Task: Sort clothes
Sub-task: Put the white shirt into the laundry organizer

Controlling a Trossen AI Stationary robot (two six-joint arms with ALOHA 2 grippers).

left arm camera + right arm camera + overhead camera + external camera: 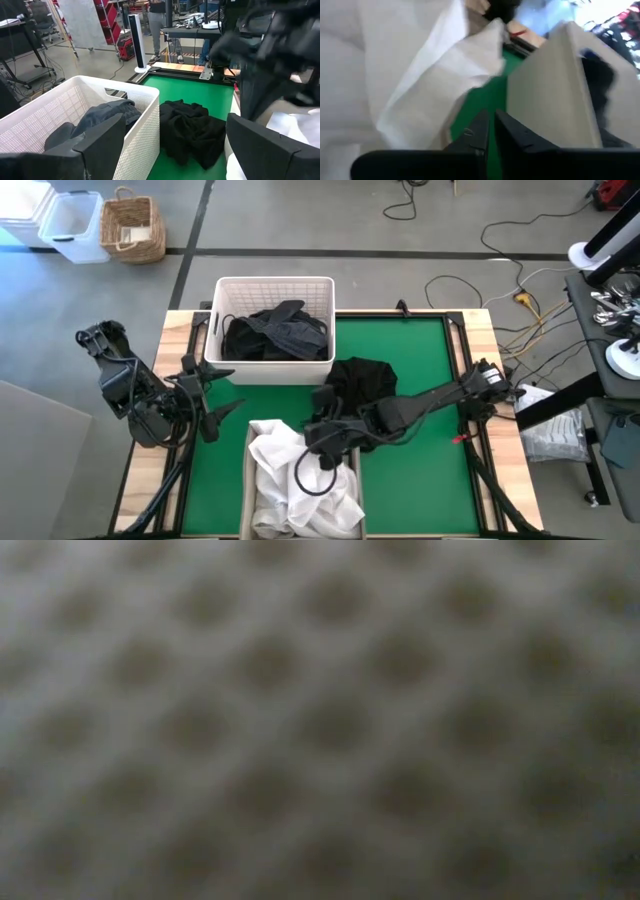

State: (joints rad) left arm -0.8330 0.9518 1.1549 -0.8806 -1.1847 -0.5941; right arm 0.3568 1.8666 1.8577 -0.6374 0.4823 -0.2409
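overhead camera looks straight down; low camera sits pressed against white basket (270, 370) mesh.

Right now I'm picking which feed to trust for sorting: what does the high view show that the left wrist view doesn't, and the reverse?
Only the high view shows both arms whole, the left gripper and the shut right gripper over the white clothes. Only the left wrist view shows the room behind and a person standing there. Both show the white basket holding dark clothes, and the black garment on the green mat.

Grey concrete floor (300, 220) with dark seams; wicker basket (133, 228) and clear plastic bin (72, 225) far left; loose cables (500, 250) far right; red shelving (112, 25), white tower fan (136, 42), standing person (160, 25) beyond
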